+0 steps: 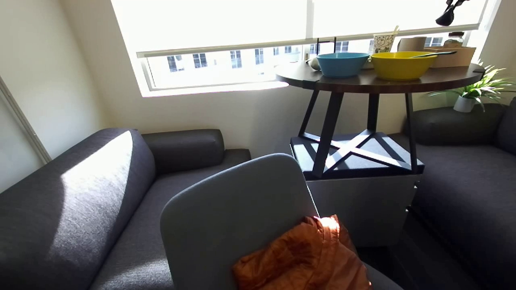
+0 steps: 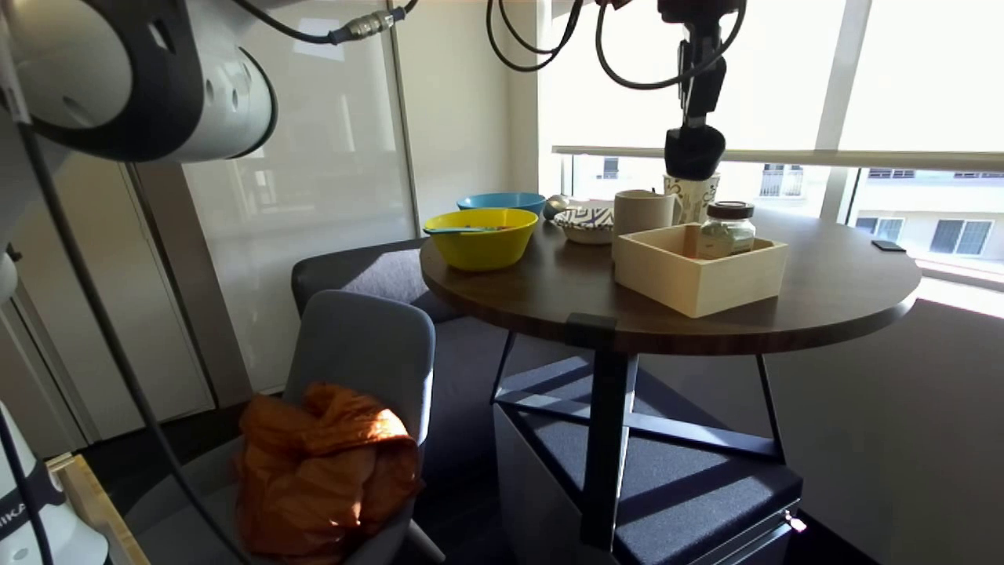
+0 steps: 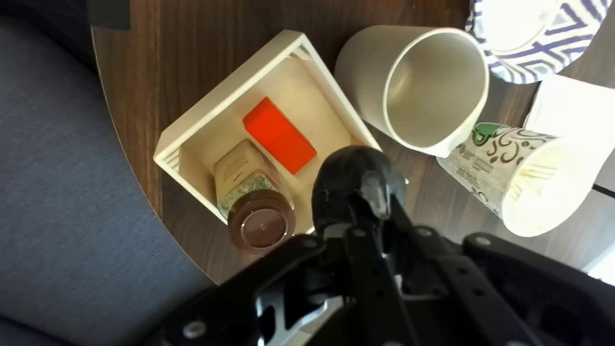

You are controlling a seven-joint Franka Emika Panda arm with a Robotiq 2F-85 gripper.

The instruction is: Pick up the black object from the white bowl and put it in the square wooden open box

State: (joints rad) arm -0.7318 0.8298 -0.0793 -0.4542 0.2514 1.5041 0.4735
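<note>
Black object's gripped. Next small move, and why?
I'd probably nudge the black object toward the middle of the wooden box before lowering: the end effector holds it higher than the box, but in the wrist view it hides part of the box's edge, and a red block and jar sit inside.

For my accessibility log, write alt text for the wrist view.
Jaws grip a rounded black object, seen across the edge of a square pale wooden open box. Inside sit a red rectangular block and a brown-lidded clear jar.

In the wrist view, the black object [image 3: 353, 185] mostly hides 1 wooden box [image 3: 228, 91] wall.
</note>
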